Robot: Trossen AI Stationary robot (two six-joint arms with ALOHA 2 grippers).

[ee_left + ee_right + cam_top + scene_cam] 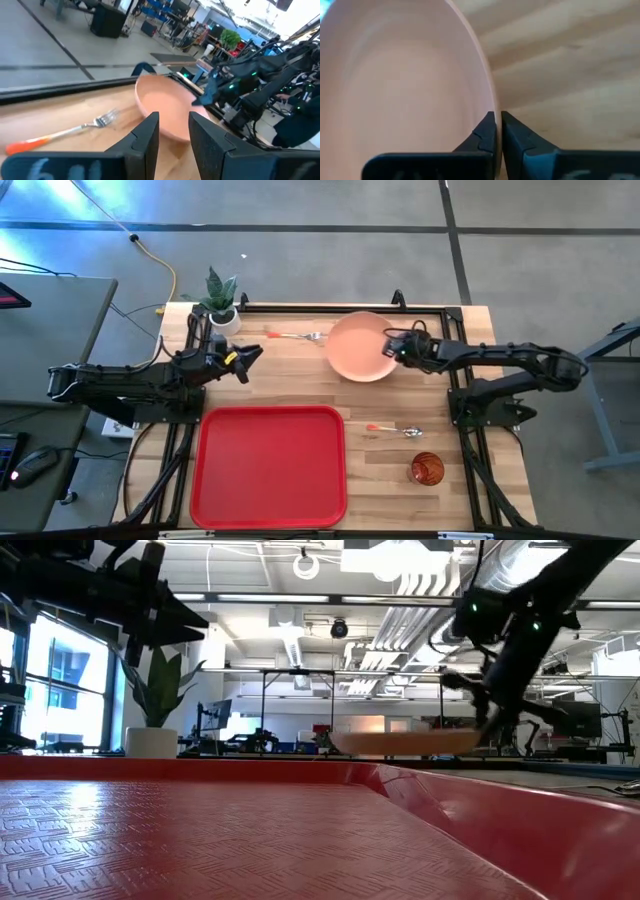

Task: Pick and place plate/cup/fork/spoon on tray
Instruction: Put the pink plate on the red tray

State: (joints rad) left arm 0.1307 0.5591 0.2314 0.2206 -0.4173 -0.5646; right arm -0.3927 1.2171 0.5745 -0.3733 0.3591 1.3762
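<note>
The peach-orange plate (358, 347) is at the table's far middle. My right gripper (392, 350) is shut on its right rim. My left gripper (245, 358) is open and empty, above the wood to the left of the plate and near the fork (297, 336). The fork lies flat with its tines toward the plate, and it also shows in the left wrist view (75, 131). The spoon (395, 429) and the red-orange cup (427, 470) rest on the wood to the right of the red tray (270, 470). My right gripper pinches the plate's rim (490, 107) on the plate's right side, one finger inside the plate and one outside. The fingers come down at a slant from the table's right. The plate sits about level in the low view (405, 742). I cannot tell whether it is clear of the table.
A small white pot with a green plant (221, 305) stands at the far left corner, behind my left gripper. A black frame (340, 308) runs along the table's far edge. Bare wood lies between the plate and the tray.
</note>
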